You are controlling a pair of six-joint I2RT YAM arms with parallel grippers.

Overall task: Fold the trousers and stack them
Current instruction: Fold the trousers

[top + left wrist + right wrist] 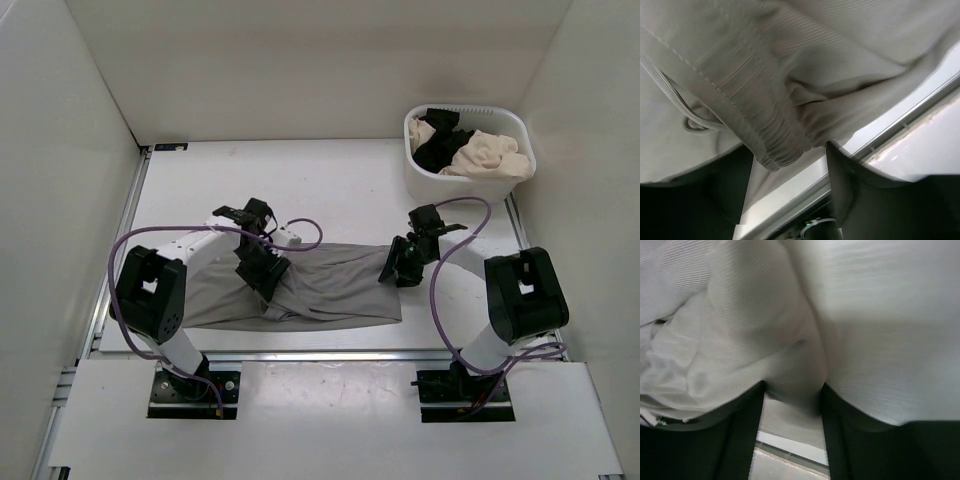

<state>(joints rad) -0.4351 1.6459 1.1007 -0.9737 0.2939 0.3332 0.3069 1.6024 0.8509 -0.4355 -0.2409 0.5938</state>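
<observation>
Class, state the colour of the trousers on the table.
Light grey trousers; top external view shows best.

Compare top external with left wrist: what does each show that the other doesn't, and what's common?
Top external only: the whole grey trousers laid across the table, the left arm and right arm, the right jaws at the trousers' right end, and the white basket of clothes in the far right corner.
Left wrist only: close detail, namely the elastic waistband bunched between the left jaws, its stitching, and a cord loop beside it.
Both: the grey trousers, with the left jaws on them.
</observation>
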